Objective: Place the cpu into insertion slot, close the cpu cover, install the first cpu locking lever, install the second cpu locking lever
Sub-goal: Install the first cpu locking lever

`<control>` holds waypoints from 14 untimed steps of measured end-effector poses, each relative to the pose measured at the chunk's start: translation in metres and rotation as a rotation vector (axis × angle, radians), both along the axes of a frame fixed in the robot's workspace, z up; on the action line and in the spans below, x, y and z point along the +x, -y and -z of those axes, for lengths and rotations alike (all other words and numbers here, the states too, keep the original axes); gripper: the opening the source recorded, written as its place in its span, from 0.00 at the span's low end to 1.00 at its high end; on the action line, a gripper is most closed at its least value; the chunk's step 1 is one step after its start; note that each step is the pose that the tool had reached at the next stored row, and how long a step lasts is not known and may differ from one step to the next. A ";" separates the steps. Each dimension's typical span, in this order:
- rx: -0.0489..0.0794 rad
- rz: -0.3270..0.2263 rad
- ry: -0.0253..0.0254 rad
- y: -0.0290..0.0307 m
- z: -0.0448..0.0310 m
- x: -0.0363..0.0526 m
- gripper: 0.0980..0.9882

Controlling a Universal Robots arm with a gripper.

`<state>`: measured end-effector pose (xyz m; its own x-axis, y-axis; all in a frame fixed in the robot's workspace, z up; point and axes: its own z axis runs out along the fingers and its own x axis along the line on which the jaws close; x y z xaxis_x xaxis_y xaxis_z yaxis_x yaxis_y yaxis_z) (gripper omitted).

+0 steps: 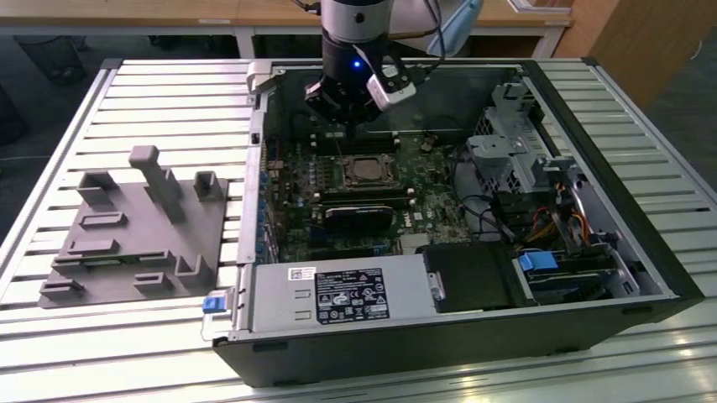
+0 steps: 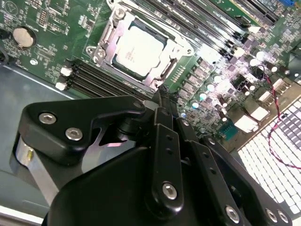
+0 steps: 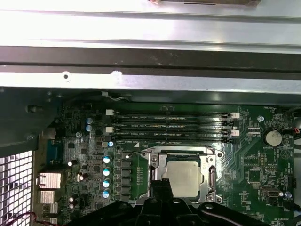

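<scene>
Strong glare whitens the slatted table (image 1: pixel 123 344) at seven o'clock; the computer case (image 1: pixel 448 353) interior sits shadowed.

The cpu (image 2: pixel 138 49), a small flat square chip with a dull silver-grey metal top, lies level inside the insertion slot (image 2: pixel 100 53), a small square socket with a silvery metal frame set into the green circuit board (image 2: pixel 47 52). The cpu cover (image 2: pixel 157 29), a thin silvery hinged plate with a large square cut-out, lies down over the socket. Its rim runs around the chip, and the chip's face shows through the opening. In the exterior view the socket (image 1: pixel 364 172) sits near the middle of the board.
</scene>
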<state>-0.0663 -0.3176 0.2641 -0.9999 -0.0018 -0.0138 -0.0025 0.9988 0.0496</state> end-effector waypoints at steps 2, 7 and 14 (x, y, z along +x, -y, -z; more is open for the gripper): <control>0.000 0.000 0.0000 0.0000 0.0001 -0.0027 0.01; 0.000 0.000 -0.0001 0.0000 0.0004 -0.0123 0.01; 0.000 0.000 0.0000 -0.0015 0.0015 -0.0219 0.01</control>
<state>-0.0883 -0.3161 0.2625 -0.9999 -0.0017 -0.0138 -0.0024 0.9988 0.0496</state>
